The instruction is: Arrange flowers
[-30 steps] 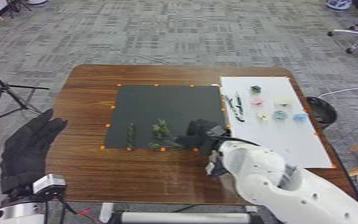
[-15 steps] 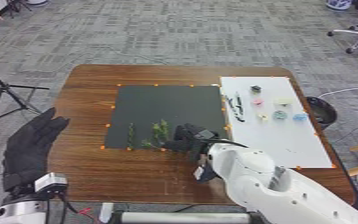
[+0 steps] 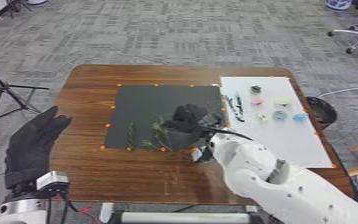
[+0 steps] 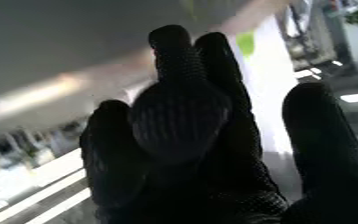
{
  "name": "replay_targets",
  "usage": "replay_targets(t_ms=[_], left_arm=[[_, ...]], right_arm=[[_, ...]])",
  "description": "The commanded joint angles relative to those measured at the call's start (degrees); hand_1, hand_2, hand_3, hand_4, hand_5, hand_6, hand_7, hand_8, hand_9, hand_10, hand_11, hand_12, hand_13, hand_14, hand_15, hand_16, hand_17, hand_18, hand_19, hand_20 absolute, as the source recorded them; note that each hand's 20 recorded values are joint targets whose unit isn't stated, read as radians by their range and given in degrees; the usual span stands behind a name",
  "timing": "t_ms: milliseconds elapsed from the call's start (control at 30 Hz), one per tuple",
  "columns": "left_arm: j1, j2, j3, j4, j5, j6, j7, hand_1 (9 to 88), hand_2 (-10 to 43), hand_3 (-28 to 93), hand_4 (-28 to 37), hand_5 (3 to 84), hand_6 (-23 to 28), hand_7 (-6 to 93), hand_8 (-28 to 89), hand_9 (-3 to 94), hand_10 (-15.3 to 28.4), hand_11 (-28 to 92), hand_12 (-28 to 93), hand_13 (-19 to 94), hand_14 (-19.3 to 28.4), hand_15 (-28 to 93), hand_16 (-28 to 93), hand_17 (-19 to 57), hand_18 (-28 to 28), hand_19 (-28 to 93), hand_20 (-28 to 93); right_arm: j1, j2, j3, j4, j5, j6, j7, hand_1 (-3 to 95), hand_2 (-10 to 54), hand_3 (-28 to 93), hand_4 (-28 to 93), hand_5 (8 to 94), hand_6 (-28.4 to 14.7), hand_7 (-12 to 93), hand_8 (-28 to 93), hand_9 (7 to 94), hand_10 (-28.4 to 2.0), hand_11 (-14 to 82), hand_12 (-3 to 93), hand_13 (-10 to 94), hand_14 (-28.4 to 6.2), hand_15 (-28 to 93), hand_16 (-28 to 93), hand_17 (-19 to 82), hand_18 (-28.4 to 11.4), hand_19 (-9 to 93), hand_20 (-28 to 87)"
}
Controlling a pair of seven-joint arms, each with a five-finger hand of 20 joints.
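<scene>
Right hand (image 3: pixel 188 120) over black mat (image 3: pixel 158 102), near green stems (image 3: pixel 160 134); grip undetermined. Left hand (image 3: pixel 29 145) left of mat, relaxed, partly open.

In the head view, our white, jointed right arm (image 3: pixel 257 177) slants inward from the bottom right, its black-fabric-gloved right hand (image 3: pixel 186 122) farther forward than our left hand (image 3: pixel 29 150), gloved alike, which lies open at the left, fingers pointing forward.

Bright streaked glare, blurred background
</scene>
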Motion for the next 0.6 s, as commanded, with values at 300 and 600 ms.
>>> replay_targets(t_ms=[300,600], left_arm=[[0.1,-0.68,0.81,0.36,-0.35,-0.94,0.64,23.1,-5.7,71,-23.8,51.8,2.3,15.0,-7,51.5,14.4,24,15,41,17.7,23,2,9.5,12.1,10,22],[0.1,-1.05,0.97,0.41,-0.42,-0.86,0.67,23.1,-5.8,72,-23.9,51.8,2.3,15.0,-7,51.5,14.4,24,15,41,17.6,23,2,9.5,12.1,10,22]], right_arm=[[8.6,-7.7,2.3,10.8,4.2,-22.9,-19.1,26.2,19.7,50,-12,58.0,-2.4,10,-7,58.1,-12.1,6.9,9.4,90,-5.3,53,32,58,-16.3,93,49],[8.2,-9.6,2.5,12.9,1.4,-28.7,-19.3,25.2,20.8,51,-13,57.3,-2.3,10,-7,57.3,-11.4,7.1,8.2,90,-5.3,53,31,58,-16.9,93,49]])
